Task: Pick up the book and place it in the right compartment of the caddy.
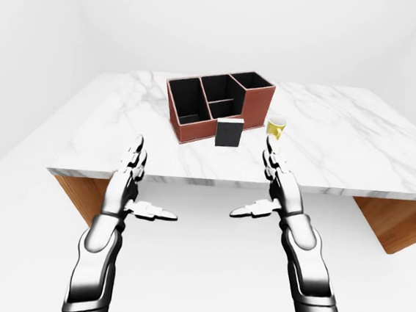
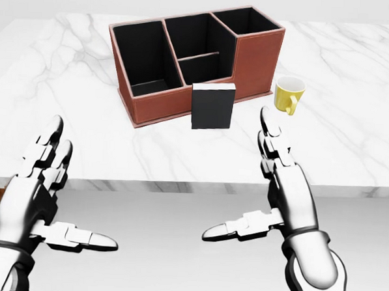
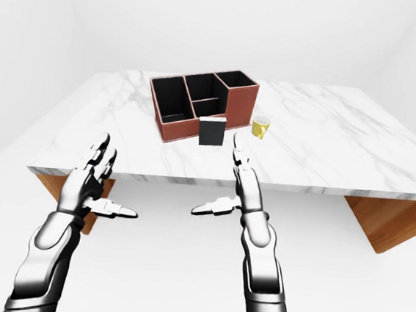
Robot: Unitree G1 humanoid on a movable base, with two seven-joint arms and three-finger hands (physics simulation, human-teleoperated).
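Observation:
A black book (image 2: pixel 212 106) stands upright on the marble table (image 2: pixel 351 147), just below the brown caddy (image 2: pixel 254 57) in the head view. The caddy has black-lined compartments; its right compartment (image 2: pixel 245 21) holds nothing I can see. My left hand (image 2: pixel 48 196) is open, fingers spread, its fingertips over the table's near edge at the lower left. My right hand (image 2: pixel 261 188) is open, fingers pointing up, its fingertips (image 2: pixel 266 120) over the table edge to the right of and below the book. Neither hand touches the book.
A yellow mug (image 2: pixel 289 94) stands on the table right of the book, beside the caddy's right end. The table has wooden sides (image 1: pixel 397 222). White floor and walls surround it.

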